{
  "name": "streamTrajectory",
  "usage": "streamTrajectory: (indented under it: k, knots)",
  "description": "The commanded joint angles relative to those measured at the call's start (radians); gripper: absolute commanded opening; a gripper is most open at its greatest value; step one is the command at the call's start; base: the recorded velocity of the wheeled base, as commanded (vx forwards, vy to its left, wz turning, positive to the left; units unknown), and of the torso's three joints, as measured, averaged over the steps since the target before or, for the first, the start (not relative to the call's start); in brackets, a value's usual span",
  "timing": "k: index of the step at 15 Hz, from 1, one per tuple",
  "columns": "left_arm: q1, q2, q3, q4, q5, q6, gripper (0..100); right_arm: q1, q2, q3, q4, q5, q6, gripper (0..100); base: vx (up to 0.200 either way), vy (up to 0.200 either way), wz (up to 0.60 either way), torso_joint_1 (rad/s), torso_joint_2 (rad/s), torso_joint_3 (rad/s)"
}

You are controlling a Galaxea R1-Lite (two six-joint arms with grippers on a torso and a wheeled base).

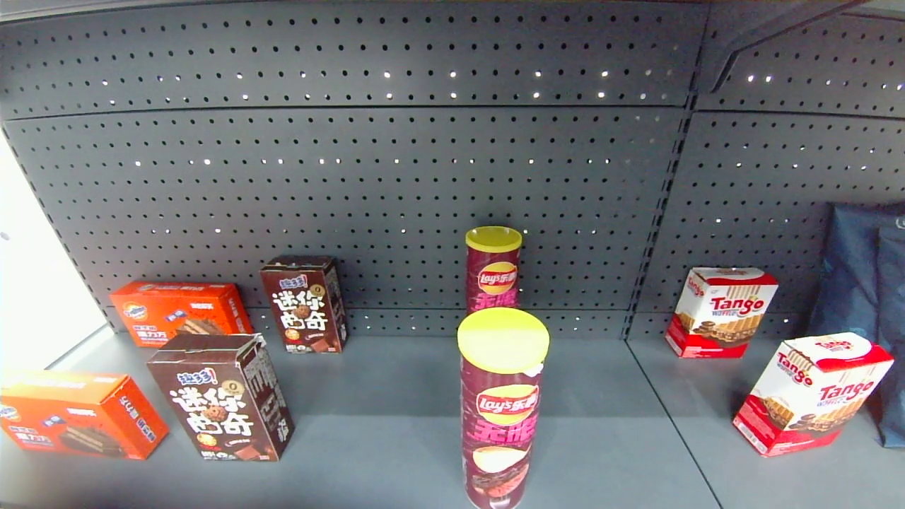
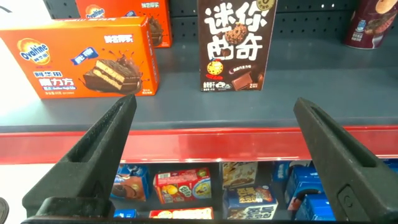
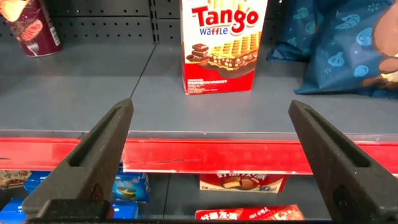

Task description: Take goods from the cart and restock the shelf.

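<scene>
The grey shelf [image 1: 396,396] carries two orange cake boxes [image 1: 78,413], two brown cookie boxes [image 1: 223,396], two chip cans with yellow lids [image 1: 500,406] and two red-and-white waffle boxes [image 1: 813,392]. My left gripper [image 2: 214,101] is open and holds nothing; it hangs in front of the shelf's edge, facing an orange cake box [image 2: 87,59] and a brown cookie box [image 2: 235,43]. My right gripper [image 3: 210,104] is open too, with nothing between its fingers, just outside the shelf's edge and facing a waffle box [image 3: 221,43].
A red price strip [image 2: 199,143] runs along the shelf's front edge, with more packaged goods [image 2: 183,186] on the level below. Blue bags [image 1: 866,283] fill the far right. Bare shelf floor lies between the cookie boxes and the cans, and between the cans and the waffle boxes.
</scene>
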Motion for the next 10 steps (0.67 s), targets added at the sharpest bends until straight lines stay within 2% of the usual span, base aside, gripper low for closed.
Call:
streamTrajectory:
  k: [1,10]
  knots:
    - [0.000,0.000,0.000,0.000,0.000,0.000,100,0.000,0.000,0.000,0.000,0.000,0.000,100,0.000,0.000,0.00,0.000,0.00,0.000]
    - [0.000,0.000,0.000,0.000,0.000,0.000,100,0.000,0.000,0.000,0.000,0.002,-0.003,100,0.000,0.000,0.00,0.000,0.00,0.000]
